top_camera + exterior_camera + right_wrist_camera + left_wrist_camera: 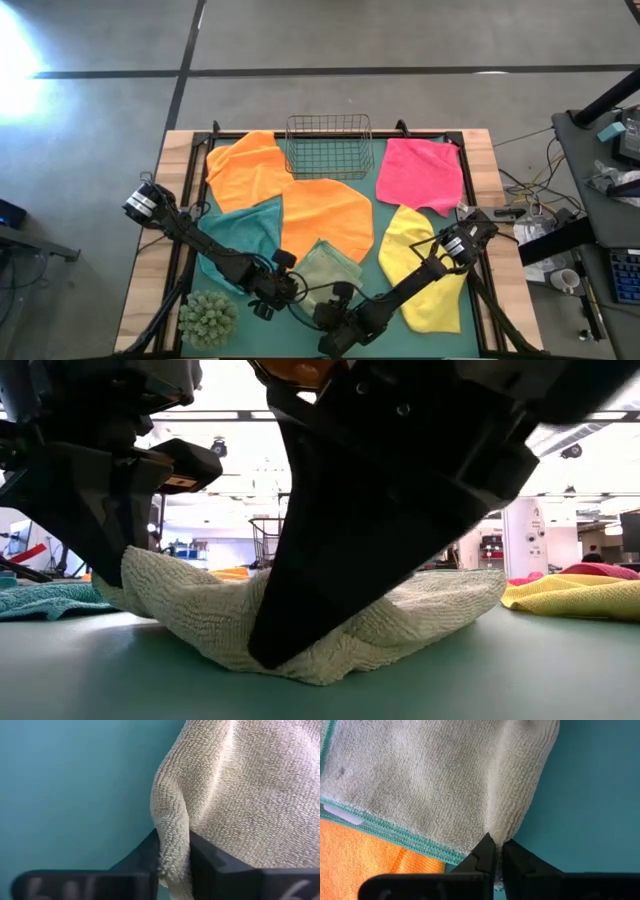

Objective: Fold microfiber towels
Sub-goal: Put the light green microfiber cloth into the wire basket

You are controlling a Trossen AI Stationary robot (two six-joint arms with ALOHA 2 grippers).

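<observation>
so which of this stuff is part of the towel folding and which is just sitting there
Job:
pale olive towel, pinched by left gripper and right gripper
two orange towels
pink towel
yellow towel
teal towel

Lying about:
wire basket
green spiky ball

**Hidden, cropped and unreadable parts**

Low view: two dark arm bodies are filling the foreground, covering much of the pale olive-green towel and cropping at the upper edge. The wire basket is showing only as a sliver behind them.

High view: the pale olive-green towel's far edge is overlapping the orange towel; the left gripper and right gripper are covering the olive towel's near corners. The yellow towel is lying partly under the right arm. The teal towel is partly under the left arm.

Wrist views: both are cropping the olive towel at the frame edges. The finger bases are running out of frame.
</observation>
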